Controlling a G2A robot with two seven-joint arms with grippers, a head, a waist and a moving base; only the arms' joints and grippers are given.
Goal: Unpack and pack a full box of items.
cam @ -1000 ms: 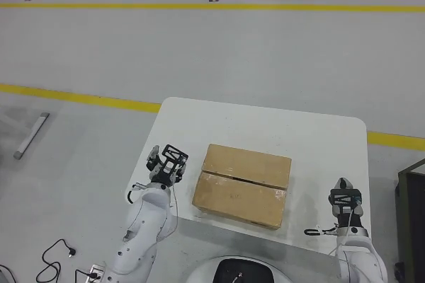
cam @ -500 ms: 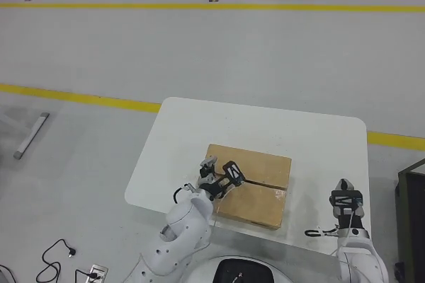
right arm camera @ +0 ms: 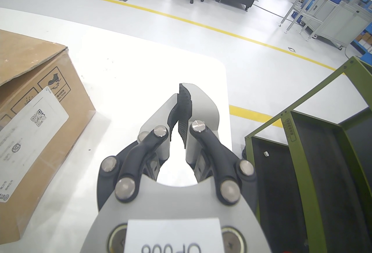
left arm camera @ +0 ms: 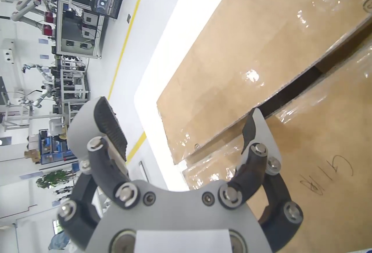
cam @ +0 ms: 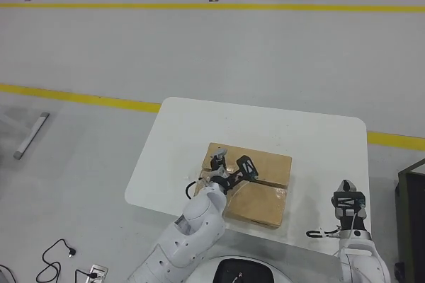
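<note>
While the box [cam: 269,170] lies closed on the desk [cam: 312,141], the left claw [left arm camera: 180,117] hangs wide over its seam, likely to pry a flap. The right claw [right arm camera: 182,103], pinched together, hovers near right.

White, round-cornered tabletop [cam: 283,127]. Carries one brown cardboard box [cam: 262,198], flat, mid-width, nearer the front edge, top flaps down.
</note>
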